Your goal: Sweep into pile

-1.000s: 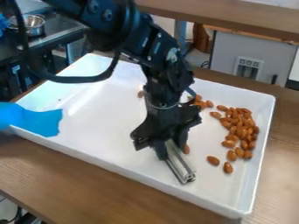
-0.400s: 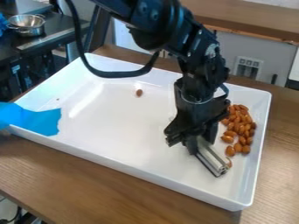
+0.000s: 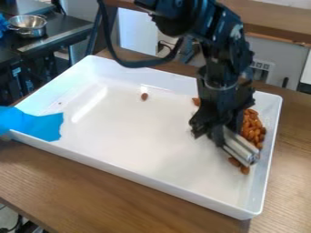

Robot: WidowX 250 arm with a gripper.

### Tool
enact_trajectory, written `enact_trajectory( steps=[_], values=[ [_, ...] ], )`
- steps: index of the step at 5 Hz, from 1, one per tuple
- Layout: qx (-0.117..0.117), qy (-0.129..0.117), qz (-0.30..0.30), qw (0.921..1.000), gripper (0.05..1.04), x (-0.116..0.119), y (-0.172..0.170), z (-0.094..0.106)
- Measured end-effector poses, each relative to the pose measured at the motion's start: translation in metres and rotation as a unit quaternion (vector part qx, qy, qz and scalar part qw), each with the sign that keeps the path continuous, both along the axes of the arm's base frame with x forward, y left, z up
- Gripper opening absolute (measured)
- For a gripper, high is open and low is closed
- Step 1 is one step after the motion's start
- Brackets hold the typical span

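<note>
Looks like the gathering step: the black two-finger gripper (image 3: 222, 133) has its jaws clamped on a silver metal bar (image 3: 240, 146), brown oval almonds (image 3: 253, 127) bunched right beside them. Next it'd probably fetch the lone brown almond (image 3: 144, 96) well away from the jaws.

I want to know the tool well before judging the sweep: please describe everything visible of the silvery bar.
The silvery bar looks metallic, straight and grooved lengthwise. Its upper end is at the gripper; it slants down toward the tray's right side in the picture. Almonds lie close along both sides.
</note>
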State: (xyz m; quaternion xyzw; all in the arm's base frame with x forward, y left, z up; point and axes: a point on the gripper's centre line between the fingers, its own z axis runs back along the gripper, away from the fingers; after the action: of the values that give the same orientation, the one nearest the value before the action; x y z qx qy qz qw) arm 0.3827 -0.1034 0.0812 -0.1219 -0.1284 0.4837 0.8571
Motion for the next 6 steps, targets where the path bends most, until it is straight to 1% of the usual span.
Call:
enact_trajectory(
  steps=[1, 2, 3, 4, 5, 6],
  values=[
    [-0.004, -0.014, 0.015, 0.9998, 0.379, 0.015, 0.007, 0.010],
    [0.009, -0.013, 0.015, 0.9998, 0.380, 0.017, 0.010, 0.006],
    [0.017, -0.005, -0.012, 0.9998, 0.379, 0.014, 0.013, 0.007],
    [0.001, 0.034, -0.081, 0.9961, 0.379, -0.004, 0.053, 0.037],
    [0.001, 0.048, -0.143, 0.9886, 0.379, -0.015, 0.112, 0.057],
    [0.033, 0.055, -0.219, 0.9736, 0.379, -0.024, 0.130, 0.047]
  ],
)
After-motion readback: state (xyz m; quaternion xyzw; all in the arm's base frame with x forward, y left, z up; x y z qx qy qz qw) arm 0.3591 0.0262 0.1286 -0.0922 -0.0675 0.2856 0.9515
